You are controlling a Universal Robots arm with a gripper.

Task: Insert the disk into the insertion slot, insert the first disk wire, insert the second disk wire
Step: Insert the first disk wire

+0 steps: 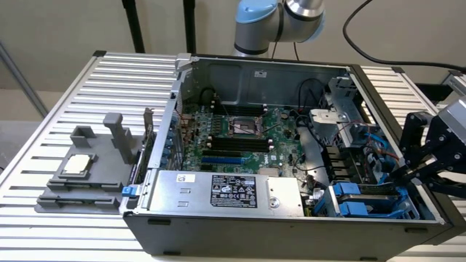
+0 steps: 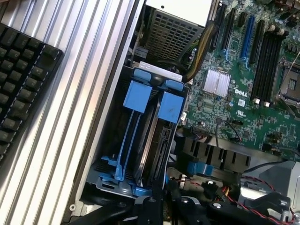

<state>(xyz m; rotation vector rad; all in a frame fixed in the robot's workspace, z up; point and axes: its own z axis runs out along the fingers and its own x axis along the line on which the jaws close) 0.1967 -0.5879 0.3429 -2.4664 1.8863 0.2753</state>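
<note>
Gripper (image 1: 400, 176), fingers together, sits just by the end of the disk (image 2: 157, 140), which stands on edge inside the insertion slot (image 2: 117, 154) at the computer case's (image 1: 291, 234) corner; the motherboard (image 2: 225, 117) reads Dell

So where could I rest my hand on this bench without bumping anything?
Bare slats of the table behind the grey fixture, and the strip between keyboard and computer case. Crowded: the drive bay corner, where the gripper sits.
</note>
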